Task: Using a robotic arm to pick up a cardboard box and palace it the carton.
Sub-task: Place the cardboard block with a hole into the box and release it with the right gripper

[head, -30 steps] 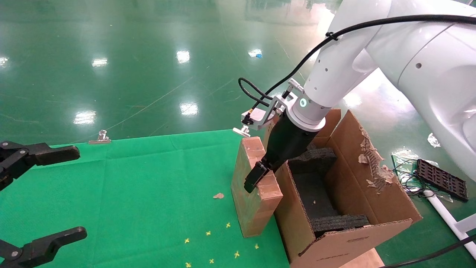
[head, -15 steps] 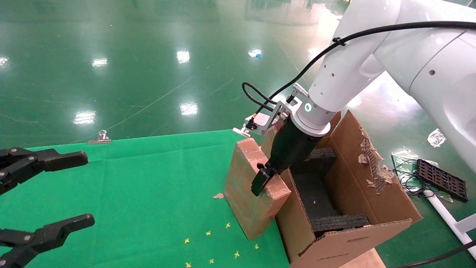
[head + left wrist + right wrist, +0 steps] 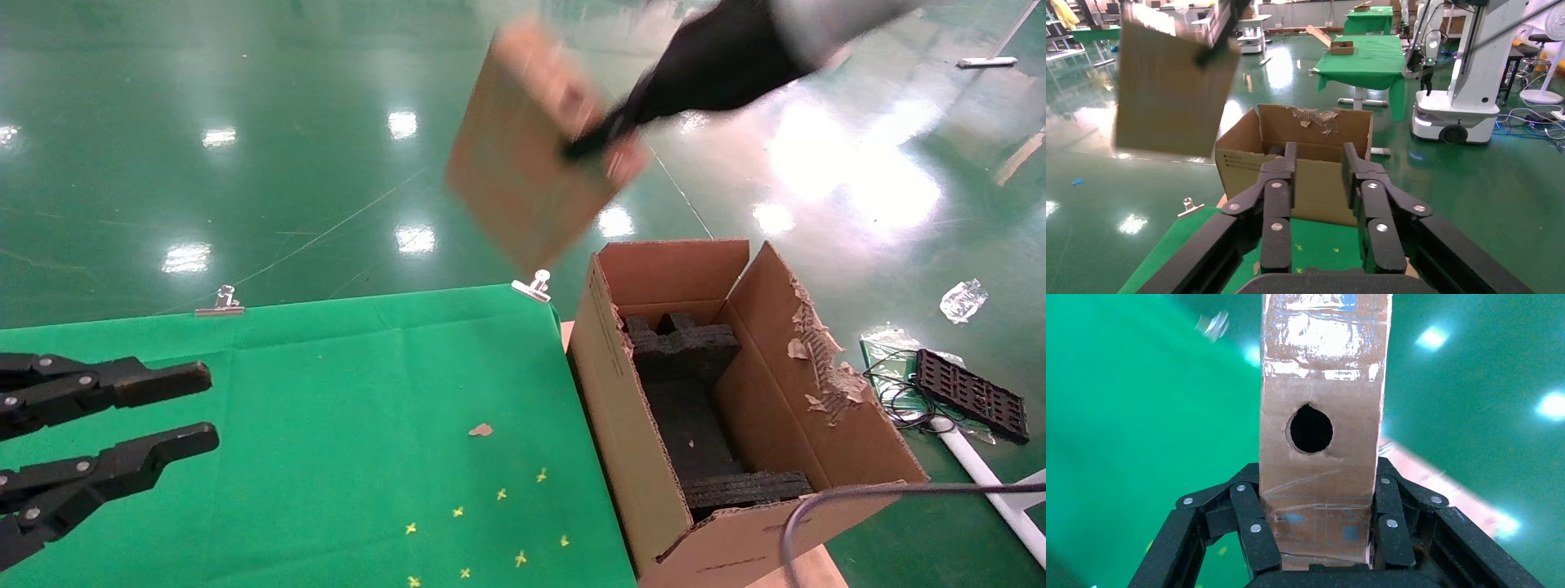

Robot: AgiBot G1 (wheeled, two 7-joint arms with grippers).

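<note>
Nearest you, at about 8 o'clock in the head view, the left end effector (image 3: 176,412) hangs over the green tabletop (image 3: 327,425) with its two black fingers (image 3: 159,377) spread apart and nothing between them; the left wrist view shows the same gap (image 3: 1318,184) between the fingers. On the cloth around 6 o'clock you will see a scatter of small yellow marks (image 3: 490,523) and, a little farther in, a brown scrap (image 3: 480,429). At 4 o'clock the carton (image 3: 629,441) stands just beside the tabletop's edge with its flaps upright; the flap on its right side is torn and ragged (image 3: 817,359). Inside it sit black foam blocks: one across the near end (image 3: 744,490) and a notched one at the far end (image 3: 682,343), with a dark foam floor (image 3: 690,425) between them and only a few light specks lying there. Beyond the carton, on the floor at 3 o'clock, there is a black perforated tray (image 3: 972,394) with a tangle of wire. Two metal clips (image 3: 219,304) sit along the far edge of the cloth. Farther off, at about 12 o'clock, the cardboard box (image 3: 523,155) is in the air, well above the tabletop and carton, tilted and blurred. The right end effector (image 3: 601,140) of the robotic arm (image 3: 727,57) is pinching the box; in the right wrist view its fingers (image 3: 1257,533) press against both broad sides of the box (image 3: 1321,471), whose face shows a round hole (image 3: 1311,428) and tape.
</note>
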